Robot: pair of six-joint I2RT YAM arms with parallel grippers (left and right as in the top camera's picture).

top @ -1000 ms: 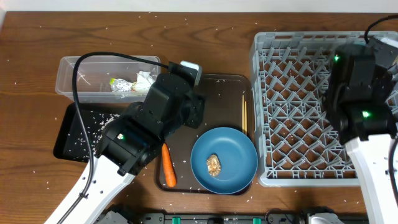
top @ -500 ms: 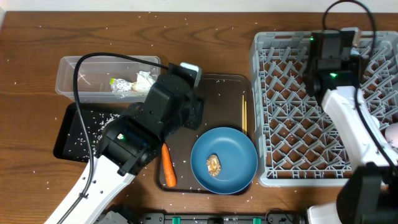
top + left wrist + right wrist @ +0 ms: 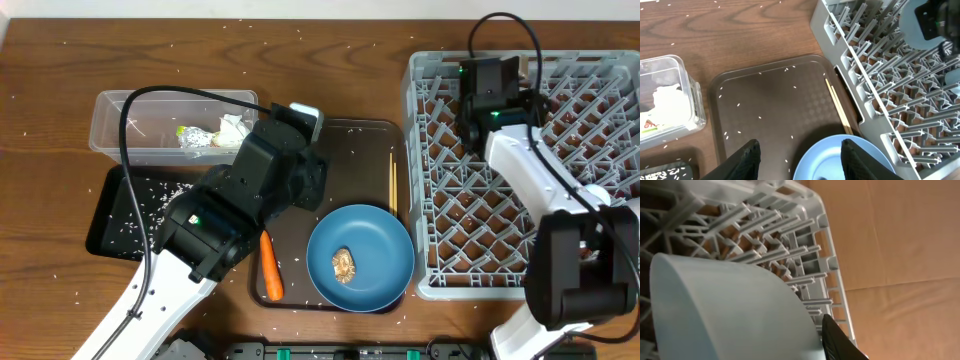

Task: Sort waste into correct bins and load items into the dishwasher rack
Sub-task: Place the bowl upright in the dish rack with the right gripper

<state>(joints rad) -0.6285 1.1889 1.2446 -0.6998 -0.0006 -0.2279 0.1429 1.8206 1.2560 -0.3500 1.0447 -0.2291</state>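
Observation:
My right gripper (image 3: pixel 807 340) is shut on the light blue cup (image 3: pixel 730 310) and holds it over the far left part of the grey dishwasher rack (image 3: pixel 520 200). The cup also shows in the left wrist view (image 3: pixel 912 35). My left gripper (image 3: pixel 802 161) is open and empty above the brown serving tray, near the blue plate (image 3: pixel 360 257), which carries the brown food lump (image 3: pixel 344 265). The carrot (image 3: pixel 270 267) and chopsticks (image 3: pixel 393 182) lie on the brown serving tray (image 3: pixel 350 150). The napkin (image 3: pixel 232 128) and wrapper (image 3: pixel 193 136) lie in the clear tub (image 3: pixel 130 110). I do not see the bowl or the pinkish cup.
The black tray (image 3: pixel 125 205) holds rice grains, and my left arm covers part of it. More grains are scattered over the wooden table (image 3: pixel 330 60). The rack's left wall stands close to the serving tray's right edge.
My right arm has swung with the cup from the rack's right side to its far left part. My left arm has not moved.

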